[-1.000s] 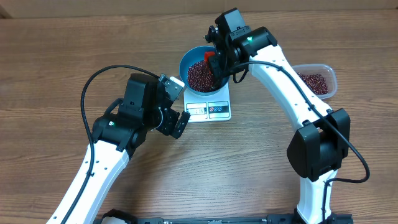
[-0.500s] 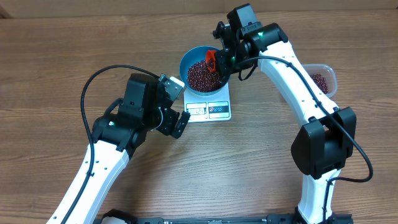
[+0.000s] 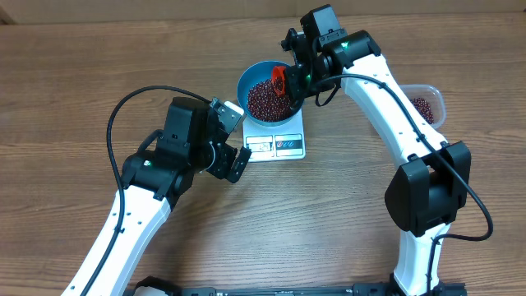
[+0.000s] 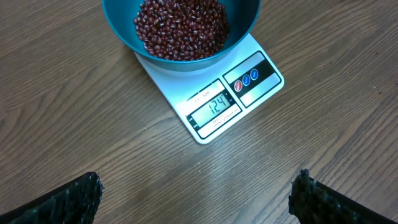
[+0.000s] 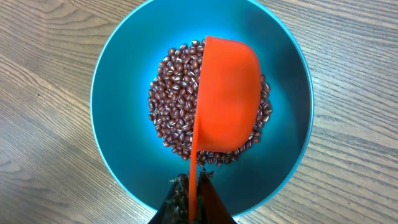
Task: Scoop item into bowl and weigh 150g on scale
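Moved since a second ago: right arm, drawn slightly to the right, now covering more of the clear tub (image 3: 431, 97); over the last half second it has not shifted. Left arm, bowl and scale unchanged.

Item 1. Right end effector (image 3: 289, 78): closed narrow on the thin handle of an orange-red scoop (image 5: 227, 106), positioned over the bowl. The scoop is tipped over, its rounded outside facing the wrist camera, above the beans; whether it touches them cannot be told.

Item 2. Left end effector (image 4: 196, 199): spread wide, holding nothing, hanging over bare table just left of the scale, both dark fingertips (image 4: 68, 199) at the lower edge of the wrist view.

Item 3. Bowl (image 3: 244, 82): bright blue, round, deep; standing on the far half of the scale.

Item 4. Beans (image 5: 171, 106): small, oval, maroon; heaped in the bottom of the bowl, blue wall showing all round. A further portion lies in the tub at the right, well apart from the scale.

Item 5. Scale (image 4: 258, 81): flat, white, rectangular; display (image 4: 214, 106) on the near edge reads 124, three round buttons beside it.
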Tool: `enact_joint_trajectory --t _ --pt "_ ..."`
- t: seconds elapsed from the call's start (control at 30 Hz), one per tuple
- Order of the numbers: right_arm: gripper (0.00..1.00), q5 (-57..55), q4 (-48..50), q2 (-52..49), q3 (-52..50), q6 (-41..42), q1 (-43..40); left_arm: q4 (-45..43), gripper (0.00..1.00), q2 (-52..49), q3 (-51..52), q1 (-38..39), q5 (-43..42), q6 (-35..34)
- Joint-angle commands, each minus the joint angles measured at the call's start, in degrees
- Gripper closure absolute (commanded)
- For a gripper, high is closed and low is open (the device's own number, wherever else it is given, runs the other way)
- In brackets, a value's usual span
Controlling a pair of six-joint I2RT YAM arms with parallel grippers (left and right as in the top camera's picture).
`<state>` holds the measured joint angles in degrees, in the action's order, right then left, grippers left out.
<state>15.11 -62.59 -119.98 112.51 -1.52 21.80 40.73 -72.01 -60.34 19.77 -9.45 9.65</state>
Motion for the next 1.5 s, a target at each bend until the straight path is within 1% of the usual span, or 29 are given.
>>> enact_joint_trajectory --t 0.0,0.37,0.5,0.7,1.47 --pt "0.96 -0.5 0.3 0.1 2.0 -0.5 -0.2 0.0 0.0 0.4 0.2 -0.2 -0.6 1.1" --pt "0.96 -14.3 -0.3 0.1 2.0 -0.5 3.9 -0.1 0.0 0.4 0.2 -0.2 -0.6 1.1" --pt "0.96 -13.6 -0.3 0.1 2.0 -0.5 4.0 0.0 0.0 0.4 0.2 -0.2 -0.6 1.1" --pt "0.96 -8.2 -0.3 0.1 2.0 -0.5 3.1 0.0 0.0 0.4 0.2 -0.2 -0.6 1.1" --pt "0.96 -7.6 -1.0 0.1 2.0 -0.5 3.1 -0.1 0.0 0.4 0.2 -0.2 -0.6 1.1"
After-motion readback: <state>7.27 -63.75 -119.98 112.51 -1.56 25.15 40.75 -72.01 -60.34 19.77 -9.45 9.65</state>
